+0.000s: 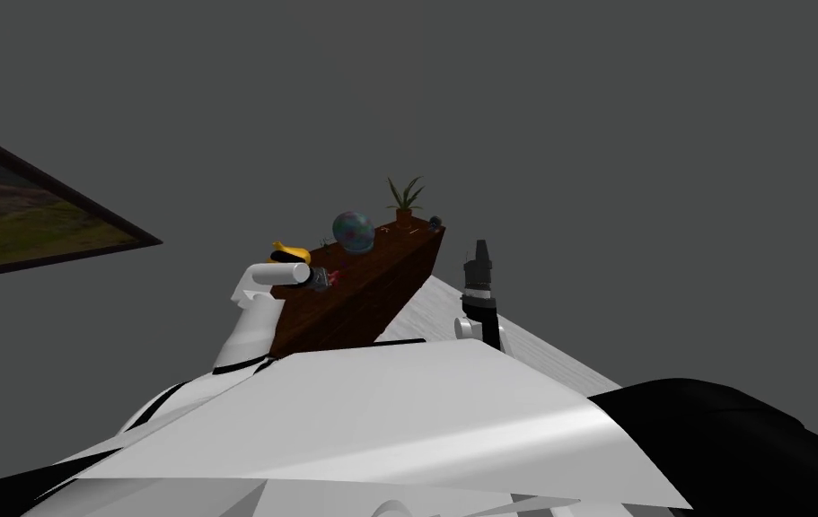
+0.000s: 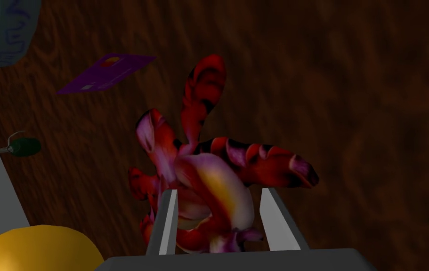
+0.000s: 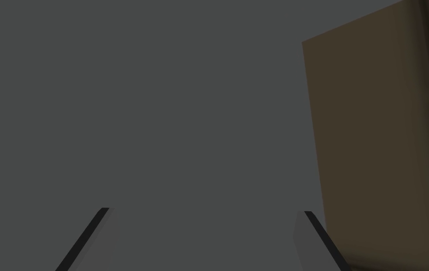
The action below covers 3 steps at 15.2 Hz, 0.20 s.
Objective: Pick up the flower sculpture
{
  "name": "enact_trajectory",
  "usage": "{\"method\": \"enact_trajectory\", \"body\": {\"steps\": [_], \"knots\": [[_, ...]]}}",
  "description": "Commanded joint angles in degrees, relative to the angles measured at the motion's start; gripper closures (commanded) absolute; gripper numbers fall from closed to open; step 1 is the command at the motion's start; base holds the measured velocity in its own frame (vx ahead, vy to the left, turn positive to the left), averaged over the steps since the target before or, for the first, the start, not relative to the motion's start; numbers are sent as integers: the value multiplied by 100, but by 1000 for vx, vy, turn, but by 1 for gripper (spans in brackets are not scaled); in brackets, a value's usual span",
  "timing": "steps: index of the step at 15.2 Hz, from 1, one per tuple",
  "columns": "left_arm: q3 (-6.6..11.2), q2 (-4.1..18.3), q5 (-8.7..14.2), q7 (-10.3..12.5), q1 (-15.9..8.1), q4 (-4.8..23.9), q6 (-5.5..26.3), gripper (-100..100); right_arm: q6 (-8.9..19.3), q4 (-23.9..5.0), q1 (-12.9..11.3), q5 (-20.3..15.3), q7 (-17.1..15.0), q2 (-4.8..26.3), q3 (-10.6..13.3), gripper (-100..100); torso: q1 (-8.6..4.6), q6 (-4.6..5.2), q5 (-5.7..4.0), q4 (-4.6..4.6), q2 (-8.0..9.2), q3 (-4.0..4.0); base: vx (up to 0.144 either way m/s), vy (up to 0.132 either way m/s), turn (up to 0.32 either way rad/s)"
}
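The flower sculpture (image 2: 208,174), red and dark-striped petals around a cream and yellow centre, lies on the dark brown wooden top (image 2: 350,94) of a cabinet. My left gripper (image 2: 220,189) has its two fingers drawn in against the flower's base, one on each side. In the head view the left gripper (image 1: 321,280) reaches over the cabinet's near end, with a speck of the red flower (image 1: 335,276) at its tip. My right gripper (image 3: 205,210) stands open with nothing between its fingers, and it is raised upright to the right of the cabinet (image 1: 480,253).
On the cabinet top (image 1: 371,278) stand a blue-green globe (image 1: 354,231), a potted plant (image 1: 405,199) and a yellow object (image 1: 292,251). Near the flower lie a purple card (image 2: 107,73) and a small dark green item (image 2: 22,147). A framed picture (image 1: 21,211) hangs at left.
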<state>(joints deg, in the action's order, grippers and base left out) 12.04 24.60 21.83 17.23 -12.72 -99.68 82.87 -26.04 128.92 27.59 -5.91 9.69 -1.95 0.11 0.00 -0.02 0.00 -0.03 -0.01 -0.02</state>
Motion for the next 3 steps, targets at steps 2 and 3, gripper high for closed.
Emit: {"method": "enact_trajectory", "body": {"steps": [2, 3], "knots": [[39, 61, 65, 51, -3, -214, 258, 100, 0, 0, 0, 0, 0, 0, 0, 0, -2, -1, 0, 0, 5, 2, -22, -8, 18], [28, 46, 46, 24, -11, -129, 151, 100, 0, 0, 0, 0, 0, 0, 0, 0, -3, -2, 0, 1, 8, 4, -14, -6, 8]]}}
